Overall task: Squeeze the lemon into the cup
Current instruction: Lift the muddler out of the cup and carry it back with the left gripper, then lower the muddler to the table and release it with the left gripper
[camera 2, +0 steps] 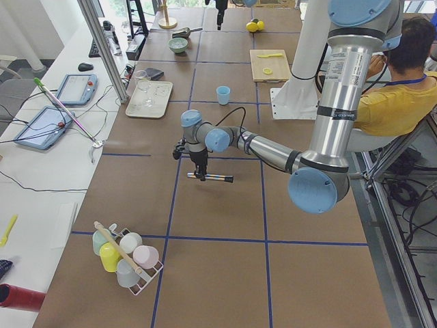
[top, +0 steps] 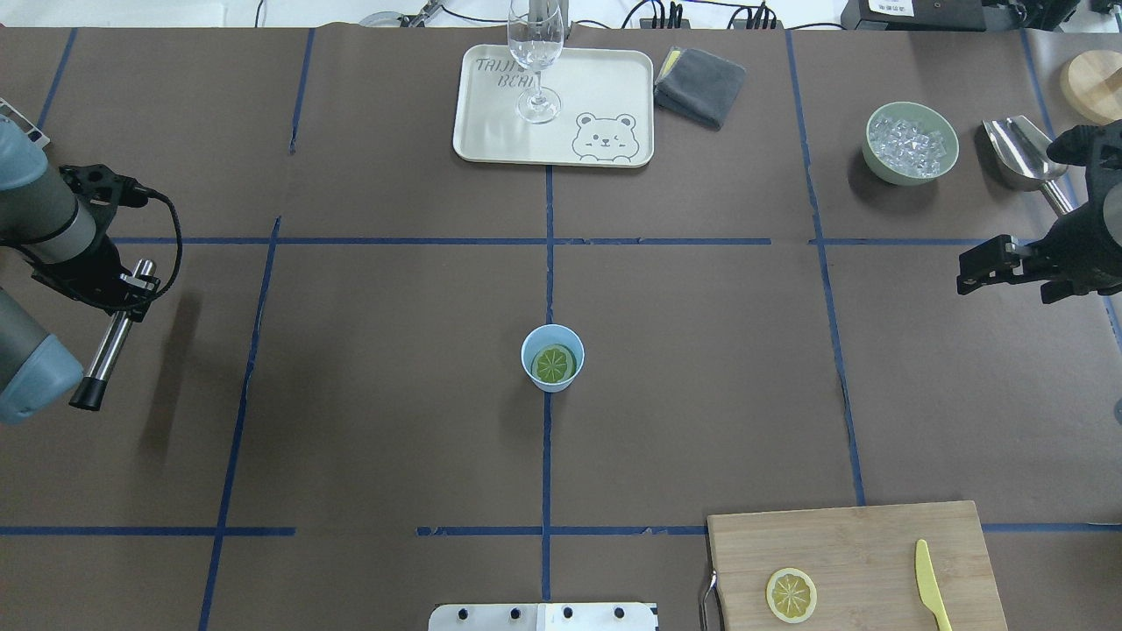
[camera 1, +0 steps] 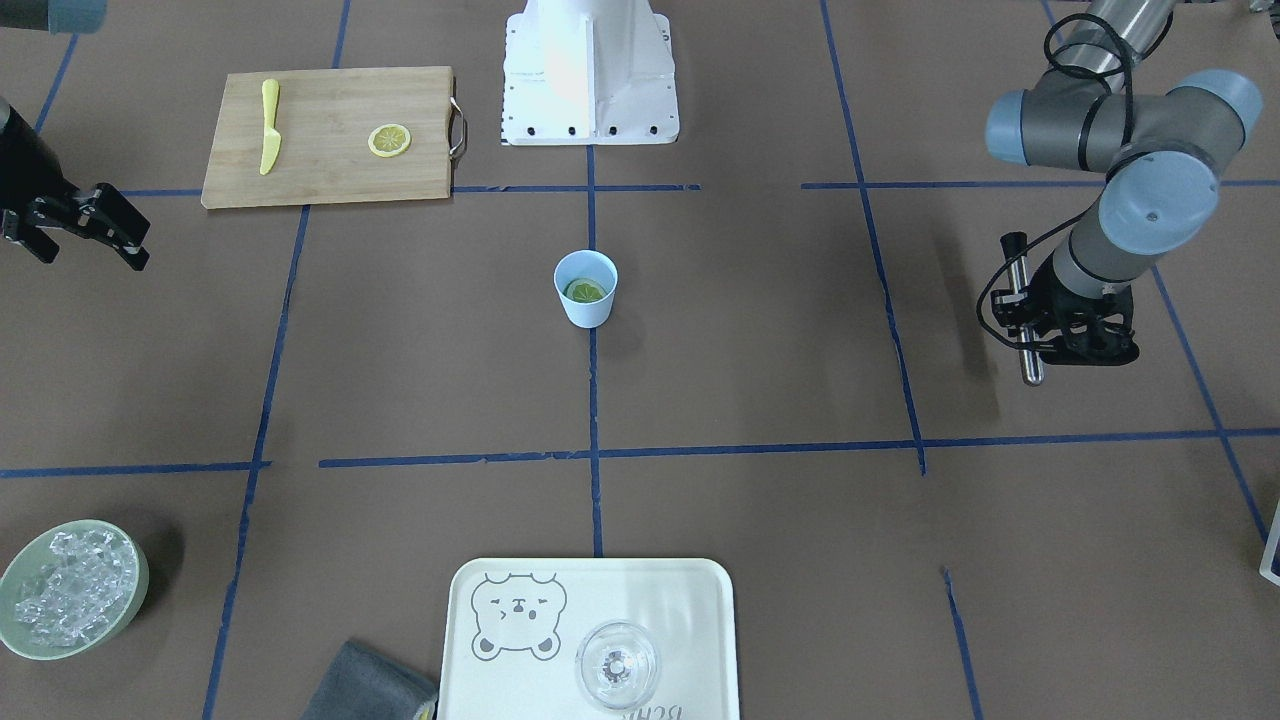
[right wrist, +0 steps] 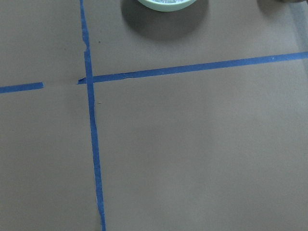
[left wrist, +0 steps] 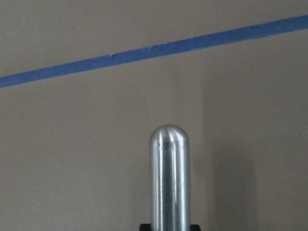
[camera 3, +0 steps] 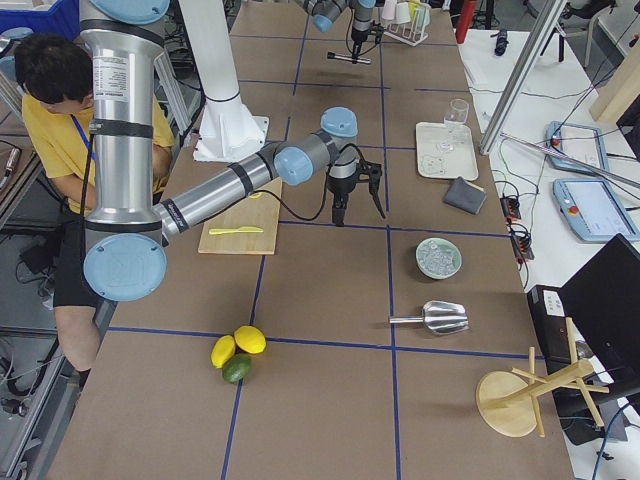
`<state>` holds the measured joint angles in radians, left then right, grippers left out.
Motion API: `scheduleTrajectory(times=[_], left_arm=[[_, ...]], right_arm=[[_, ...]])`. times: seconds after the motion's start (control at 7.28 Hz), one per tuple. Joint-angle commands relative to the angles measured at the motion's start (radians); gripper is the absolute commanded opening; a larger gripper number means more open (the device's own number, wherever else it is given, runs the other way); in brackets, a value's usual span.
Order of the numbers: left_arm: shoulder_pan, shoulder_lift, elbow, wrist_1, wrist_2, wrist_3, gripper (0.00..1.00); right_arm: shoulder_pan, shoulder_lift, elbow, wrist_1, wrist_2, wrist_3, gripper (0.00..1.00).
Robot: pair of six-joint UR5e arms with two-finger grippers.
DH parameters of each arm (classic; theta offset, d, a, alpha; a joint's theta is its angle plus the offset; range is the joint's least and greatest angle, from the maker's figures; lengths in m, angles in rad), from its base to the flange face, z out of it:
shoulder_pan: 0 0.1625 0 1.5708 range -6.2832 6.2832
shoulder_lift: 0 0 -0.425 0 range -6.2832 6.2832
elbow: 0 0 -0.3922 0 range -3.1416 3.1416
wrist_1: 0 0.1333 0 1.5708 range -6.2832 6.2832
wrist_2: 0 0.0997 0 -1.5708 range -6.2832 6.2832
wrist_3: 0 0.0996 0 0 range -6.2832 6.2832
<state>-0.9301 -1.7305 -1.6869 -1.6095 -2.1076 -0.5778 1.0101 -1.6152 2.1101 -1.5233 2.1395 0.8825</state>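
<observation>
The light-blue cup (top: 552, 358) (camera 1: 586, 288) stands upright at the table's middle on a blue tape line. A lemon slice (top: 555, 364) (camera 1: 585, 291) lies inside it, looking greenish-yellow. A second lemon slice (top: 791, 595) (camera 1: 389, 140) lies flat on the wooden cutting board (top: 877, 543). My left gripper (top: 130, 285) (camera 1: 1030, 330) hovers far to the cup's left, shut on a metal rod (left wrist: 168, 178) (top: 110, 350). Far on the cup's other side, my right gripper (top: 1006, 285) (camera 1: 88, 250) hangs open with nothing in it.
A yellow plastic knife (top: 931, 596) lies on the board. At the table's far side are a tray (top: 614, 79) with a clear glass (top: 535, 53), a grey cloth (top: 699, 85), a bowl of ice (top: 910, 143) and a metal scoop (top: 1017, 153). A person (camera 2: 403, 89) sits behind the robot.
</observation>
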Motion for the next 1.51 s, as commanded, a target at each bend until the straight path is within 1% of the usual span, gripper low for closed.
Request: scheduleTrajectory(times=[0.0, 0.14, 0.82, 0.96, 1.37], left_arm=[[-0.021, -0.004, 0.047, 0.000, -0.021, -0.008, 0.00], [-0.018, -0.009, 0.067, -0.007, -0.022, -0.007, 0.00], [-0.018, -0.012, 0.085, -0.009, -0.025, -0.008, 0.00], [-0.018, -0.012, 0.098, -0.009, -0.050, -0.007, 0.00], [-0.018, -0.012, 0.104, -0.010, -0.060, -0.007, 0.00]], right_arm=[[0.001, 0.000, 0.004, 0.000, 0.000, 0.001, 1.00], [0.001, 0.000, 0.007, 0.000, 0.003, 0.001, 1.00], [0.001, 0.000, 0.005, 0.000, 0.005, 0.004, 1.00], [0.001, 0.000, 0.005, 0.000, 0.005, 0.004, 1.00], [0.001, 0.000, 0.013, 0.000, 0.005, 0.004, 1.00]])
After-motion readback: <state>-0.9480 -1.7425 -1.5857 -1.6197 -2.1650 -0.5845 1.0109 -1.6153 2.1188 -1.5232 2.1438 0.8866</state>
